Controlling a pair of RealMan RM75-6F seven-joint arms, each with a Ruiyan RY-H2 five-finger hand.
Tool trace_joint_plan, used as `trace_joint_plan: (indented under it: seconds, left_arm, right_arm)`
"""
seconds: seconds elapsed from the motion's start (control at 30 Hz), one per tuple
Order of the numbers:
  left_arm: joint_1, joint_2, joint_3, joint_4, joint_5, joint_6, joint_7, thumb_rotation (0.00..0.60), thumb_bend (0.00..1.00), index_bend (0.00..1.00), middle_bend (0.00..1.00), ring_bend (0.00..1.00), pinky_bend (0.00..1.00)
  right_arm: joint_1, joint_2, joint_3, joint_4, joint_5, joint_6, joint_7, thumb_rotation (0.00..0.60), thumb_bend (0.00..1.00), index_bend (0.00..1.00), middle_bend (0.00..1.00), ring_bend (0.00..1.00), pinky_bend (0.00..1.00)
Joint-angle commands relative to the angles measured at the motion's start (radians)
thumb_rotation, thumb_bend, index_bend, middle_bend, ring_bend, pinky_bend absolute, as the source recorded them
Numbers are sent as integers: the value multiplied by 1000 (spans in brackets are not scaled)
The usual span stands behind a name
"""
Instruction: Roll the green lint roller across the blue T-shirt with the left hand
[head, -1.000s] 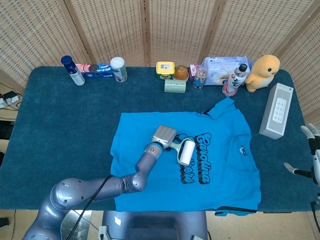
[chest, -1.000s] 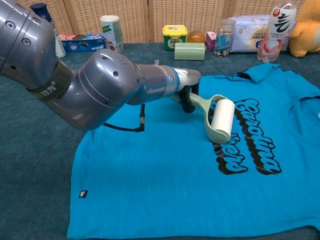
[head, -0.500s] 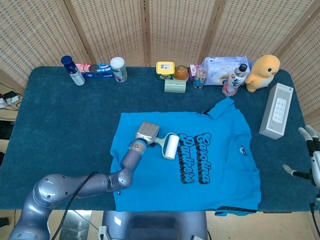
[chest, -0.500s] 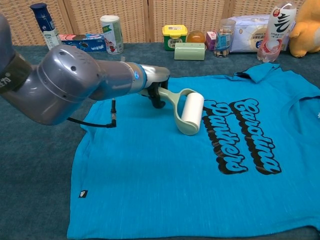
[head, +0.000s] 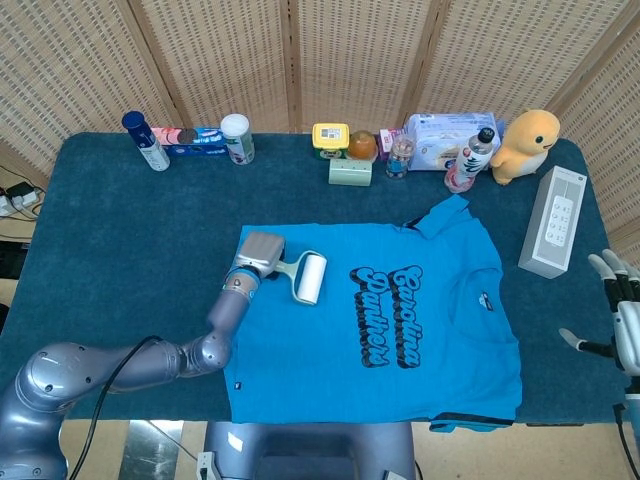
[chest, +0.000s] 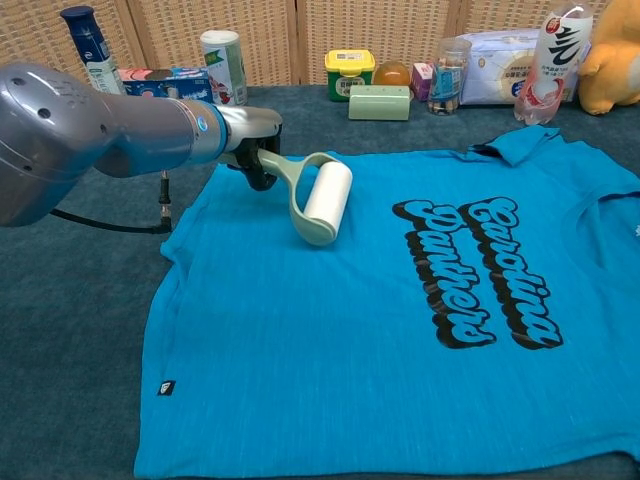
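- While the roller head lies on the cloth, the job reads as mid-stroke: the green lint roller (chest: 322, 201) sits on the blue T-shirt (chest: 400, 340), near the hem edge on the robot's left, clear of the black printed lettering (chest: 480, 270).
- Judgement on progress: roller is in hand and in contact, so pickup and placement are done. How much of the shirt has been covered cannot be told; the wide lower body and the right side show no sign either way.
- Left hand (chest: 252, 145): fingers wrapped tight round the roller's handle, hand at the shirt's upper left edge. Handle angles down to the white drum, which rests on the fabric.
- Right hand (head: 618, 320): off the tabletop's (head: 110, 250) right edge, fingers spread, holding nothing, well apart from the shirt.
- Shirt lies flat, front up, collar toward the right.
- Row of bottles and boxes along the far edge, well apart from the work.
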Motion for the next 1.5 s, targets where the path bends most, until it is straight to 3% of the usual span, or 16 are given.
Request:
trace_joint_plan:
  seconds: [0.03, 0.37, 0.83, 1.2, 1.33, 1.37, 1.43, 1.5]
  left_arm:
    - [4, 18, 2, -24, -4, 14, 14, 600, 890, 1000, 928, 840, 980]
    - [2, 32, 21, -28, -50, 4, 50, 600, 889, 1000, 928, 840, 980]
    - [10, 79, 89, -34, -138, -9, 126, 600, 890, 1000, 928, 840, 980]
    - [66, 152, 126, -70, -124, 6, 102, 600, 889, 1000, 928, 840, 980]
    - [117, 222, 116, -123, -49, -3, 24, 600, 853, 1000, 928, 835, 956]
    - [132, 240, 113, -138, -6, -14, -4, 600, 814, 991, 914, 801, 920]
    - [153, 264, 111, -160, 53, -27, -42, 600, 717, 879, 791, 649, 806]
    - [177, 295, 112, -188, 109, -42, -81, 600, 548, 575, 466, 356, 609]
  right_arm:
    - [2, -1, 0, -1, 1, -2, -4, 600, 0, 72, 0, 0, 0]
    - [2, -2, -1, -2, 1, -1, -8, 600, 0, 72, 0, 0, 0]
    - [-1, 3, 0, -7, -5, 9, -2, 600, 0, 72, 0, 0, 0]
    - [-2, 3, -2, -13, -7, 11, -10, 600, 0, 72, 0, 0, 0]
    - [-3, 3, -4, -18, -12, 15, -16, 600, 0, 72, 0, 0, 0]
    - [-3, 3, -5, -19, -13, 16, -17, 600, 0, 72, 0, 0, 0]
    - [-4, 4, -5, -20, -15, 18, -18, 600, 0, 72, 0, 0, 0]
    - [-4, 3, -6, -22, -17, 20, -20, 600, 0, 72, 0, 0, 0]
